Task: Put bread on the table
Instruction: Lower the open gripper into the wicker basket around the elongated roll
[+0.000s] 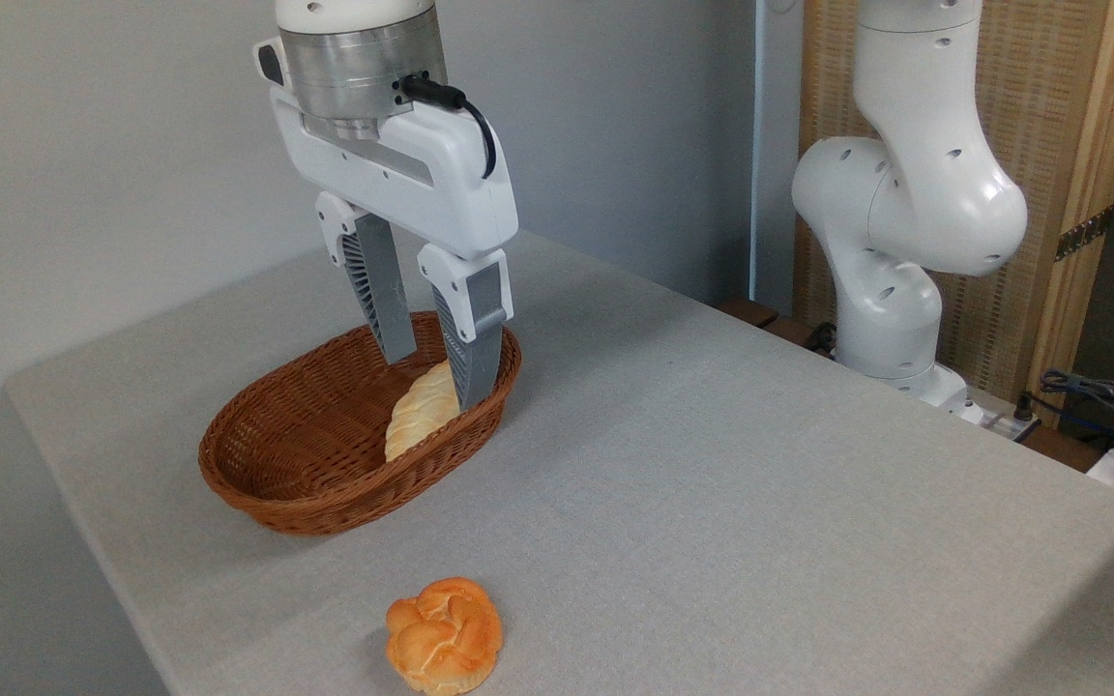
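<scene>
the open tool (429, 372) hangs high up, to the near side of the bread (419, 411), which lies long-ways in the basket (257, 464).

Your claw (433, 372) hangs from the top of the picture, at about 11 o'clock from its centre, pointing straight down. Its two grey ribbed fingers (378, 290) stand apart, the jaws spread. The arm's white base column (891, 242) rises at 2 o'clock, jointed and curving upward out of view.
</scene>
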